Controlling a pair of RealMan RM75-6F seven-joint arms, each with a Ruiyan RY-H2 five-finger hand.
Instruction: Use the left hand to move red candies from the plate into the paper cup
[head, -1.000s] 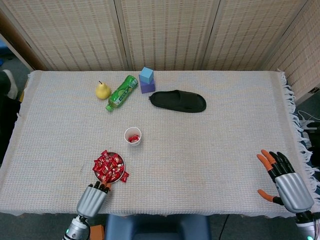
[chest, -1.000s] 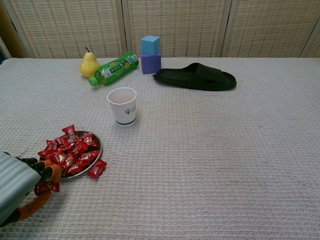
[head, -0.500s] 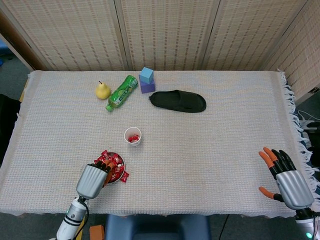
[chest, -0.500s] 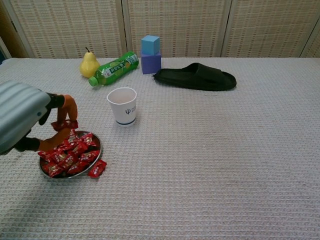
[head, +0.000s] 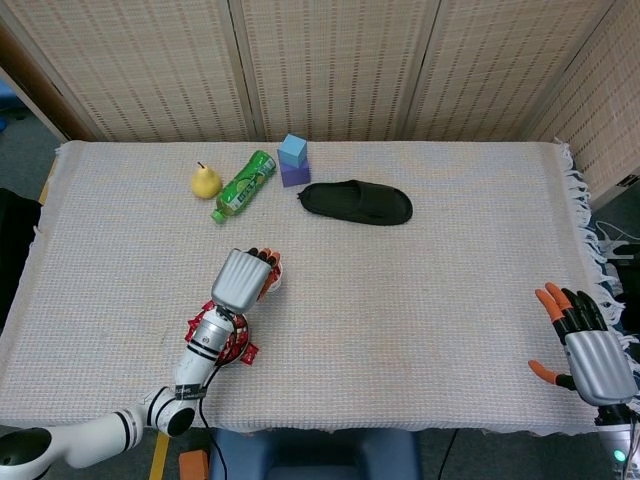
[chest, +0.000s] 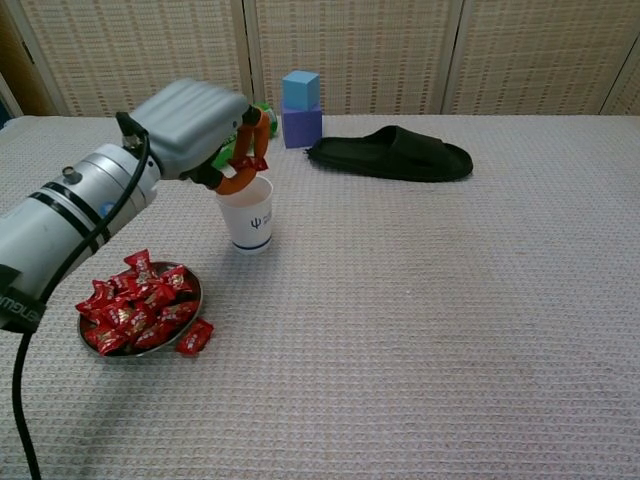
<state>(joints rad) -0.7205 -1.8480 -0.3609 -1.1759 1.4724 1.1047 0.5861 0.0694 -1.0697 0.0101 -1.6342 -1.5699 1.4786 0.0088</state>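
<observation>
From the head view the paper cup (head: 272, 276) is mostly hidden under the left hand (head: 243, 277); in the chest view a red candy (chest: 247, 161) is seen pinched between its fingertips just above the cup mouth, long axis hard to make out. The plate (chest: 190, 309) of candies sits near-left of the upright cup, one candy lying beside its rim. The right hand (head: 588, 346) is held at the near right edge, fingers spread apart, nothing in it.
</observation>
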